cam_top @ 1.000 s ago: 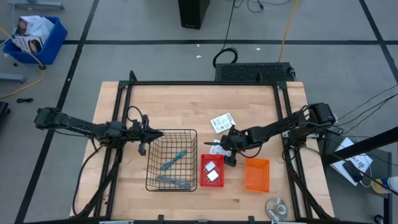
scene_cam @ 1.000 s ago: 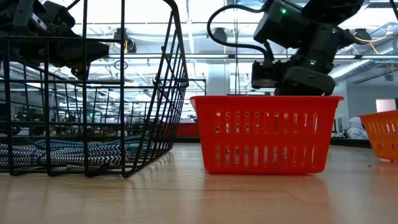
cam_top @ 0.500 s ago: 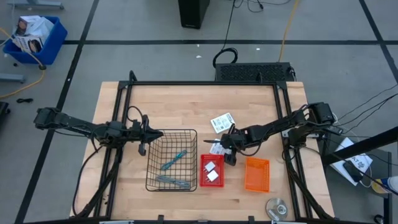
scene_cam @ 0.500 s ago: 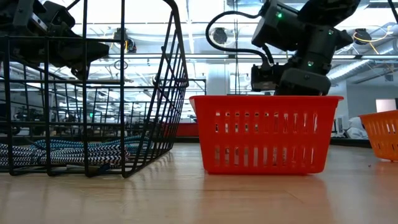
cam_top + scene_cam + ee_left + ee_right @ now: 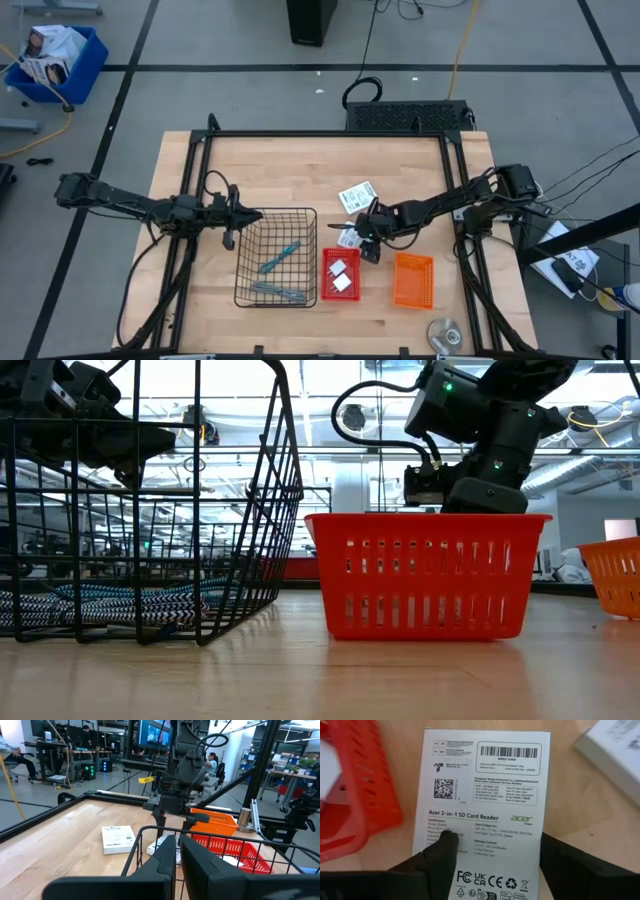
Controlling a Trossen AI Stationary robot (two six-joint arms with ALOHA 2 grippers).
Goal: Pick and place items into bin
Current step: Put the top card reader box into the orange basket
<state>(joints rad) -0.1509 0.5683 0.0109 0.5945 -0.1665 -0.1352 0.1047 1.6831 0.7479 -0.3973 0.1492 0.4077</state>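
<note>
Pale wood table (image 5: 290,170) on grey taped floor, workshop room behind. White card (image 5: 487,815) flat on the wood beside red bin (image 5: 340,275), long axis running along right gripper (image 5: 362,240), one finger over its face, the other at its edge, partly open. Left gripper (image 5: 250,215) pinched closed over wire basket (image 5: 277,258).

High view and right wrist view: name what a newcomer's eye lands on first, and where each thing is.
The right gripper reaches in near the table's middle, one dark finger over the face and the other at the edge of a white Acer SD card reader box lying flat beside the red basket. That red basket holds two small white blocks, with a black wire basket on one side and an empty orange basket on the other. The left gripper waits shut over the wire basket's rim.
</note>
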